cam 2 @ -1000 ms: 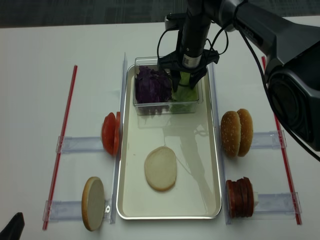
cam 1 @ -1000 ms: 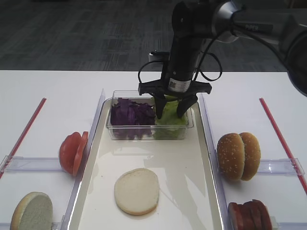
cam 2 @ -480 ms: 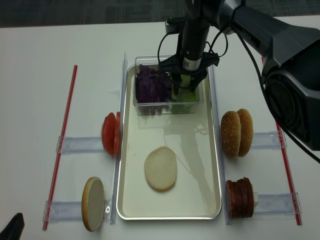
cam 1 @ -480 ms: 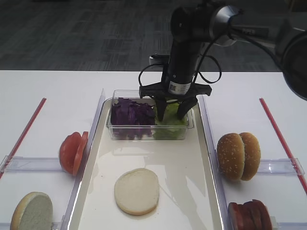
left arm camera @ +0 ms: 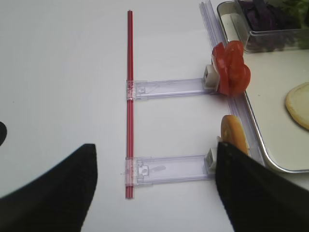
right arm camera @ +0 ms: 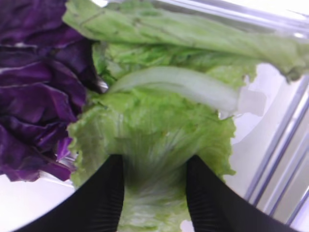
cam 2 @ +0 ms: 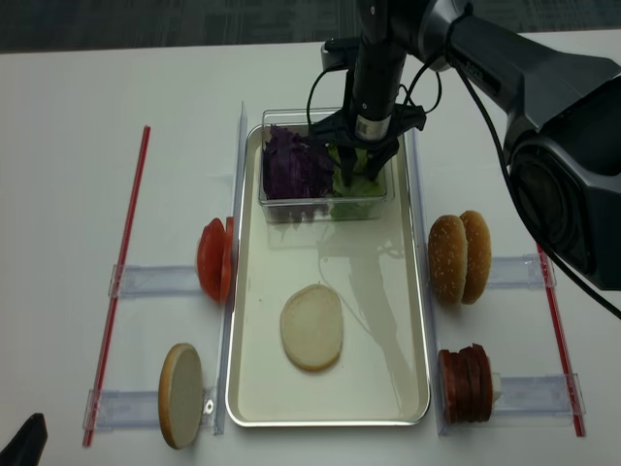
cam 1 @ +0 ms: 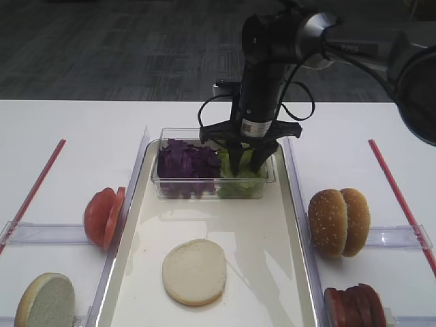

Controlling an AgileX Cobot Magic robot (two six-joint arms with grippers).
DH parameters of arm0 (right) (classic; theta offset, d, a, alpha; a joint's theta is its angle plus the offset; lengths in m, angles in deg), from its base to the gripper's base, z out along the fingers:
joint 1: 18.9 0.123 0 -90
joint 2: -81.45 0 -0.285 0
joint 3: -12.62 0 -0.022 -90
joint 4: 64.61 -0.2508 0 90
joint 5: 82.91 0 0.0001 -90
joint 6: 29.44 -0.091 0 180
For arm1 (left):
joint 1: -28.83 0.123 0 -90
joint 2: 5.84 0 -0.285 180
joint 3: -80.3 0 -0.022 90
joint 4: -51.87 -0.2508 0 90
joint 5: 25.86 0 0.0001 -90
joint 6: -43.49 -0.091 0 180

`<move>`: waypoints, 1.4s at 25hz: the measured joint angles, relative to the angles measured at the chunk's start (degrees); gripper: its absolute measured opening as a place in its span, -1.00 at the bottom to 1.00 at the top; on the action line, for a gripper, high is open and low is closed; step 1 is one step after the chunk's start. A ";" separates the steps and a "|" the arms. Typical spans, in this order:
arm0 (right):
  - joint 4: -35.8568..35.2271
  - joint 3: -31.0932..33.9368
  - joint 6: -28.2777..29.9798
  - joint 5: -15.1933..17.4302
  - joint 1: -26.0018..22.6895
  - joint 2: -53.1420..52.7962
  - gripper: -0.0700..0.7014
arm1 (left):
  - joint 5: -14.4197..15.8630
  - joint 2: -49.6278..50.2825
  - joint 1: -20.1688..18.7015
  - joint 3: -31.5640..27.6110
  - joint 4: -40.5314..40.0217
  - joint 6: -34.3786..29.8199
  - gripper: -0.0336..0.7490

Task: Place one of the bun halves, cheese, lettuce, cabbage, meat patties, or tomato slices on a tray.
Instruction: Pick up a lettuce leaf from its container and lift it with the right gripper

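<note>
Right gripper [right arm camera: 153,193] fingers stood half-closed astride the lettuce [right arm camera: 159,125], grip unconfirmed; next: clamp, lift, carry to tray [cam 1: 286,272].

The right gripper [cam 1: 243,165] is pointed straight down, its fingers [right arm camera: 99,200] pressed against the lettuce [right arm camera: 159,140] between them; the left gripper [left arm camera: 154,188] is held spread wide.
</note>
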State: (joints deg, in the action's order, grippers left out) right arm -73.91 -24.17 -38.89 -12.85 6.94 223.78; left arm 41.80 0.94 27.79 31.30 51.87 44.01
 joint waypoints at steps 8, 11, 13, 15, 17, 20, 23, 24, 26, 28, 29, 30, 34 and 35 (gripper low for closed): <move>0.63 0.00 0.00 0.00 0.00 0.10 -0.21 | 0.00 0.00 0.00 0.00 0.00 0.00 0.33; 0.63 0.00 0.00 0.00 0.00 0.33 -0.25 | 0.00 0.00 0.00 0.00 0.00 0.00 0.33; 0.63 0.00 -0.11 0.00 0.00 0.33 -0.26 | 0.00 0.00 0.00 0.00 0.00 0.00 0.33; 0.63 0.00 -0.11 0.00 0.00 0.33 -0.26 | 0.00 0.00 0.00 0.00 0.00 0.00 0.33; 0.63 0.00 -0.21 0.00 0.00 0.33 -0.26 | 0.00 0.00 0.00 0.00 0.00 0.00 0.33; 0.63 0.00 -0.21 0.00 0.00 0.33 -0.28 | 0.00 0.00 0.00 0.00 0.00 0.00 0.33; 0.63 0.00 -0.30 0.00 0.00 0.33 -0.42 | 0.00 0.00 0.00 0.00 0.00 0.00 0.33; 0.63 0.00 -0.33 0.00 0.00 0.33 -0.55 | 0.00 0.00 0.00 0.00 0.00 0.00 0.33; 0.63 0.00 -0.33 0.00 0.00 0.33 -0.62 | 0.00 0.00 0.00 0.00 0.00 0.00 0.33; 0.63 0.00 -0.33 0.00 0.00 0.33 -0.70 | 0.00 0.00 0.00 0.00 0.00 0.00 0.33; 0.63 0.00 -0.33 0.00 0.00 0.33 -0.70 | 0.00 0.00 0.00 0.00 0.00 0.00 0.33; 0.63 0.00 -0.33 0.00 0.00 0.33 -0.71 | 0.00 0.00 0.00 0.00 0.00 0.00 0.33; 1.02 0.00 -0.33 0.00 0.00 -0.04 -0.71 | 0.00 0.00 0.00 0.00 0.00 0.00 0.33; 1.13 0.00 -0.33 0.00 0.00 -0.19 -0.71 | 0.00 0.00 0.00 0.00 0.00 0.00 0.33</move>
State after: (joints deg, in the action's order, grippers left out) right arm -72.78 -24.17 -39.22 -12.85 6.94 223.59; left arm 41.80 0.94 27.79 31.30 51.87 44.01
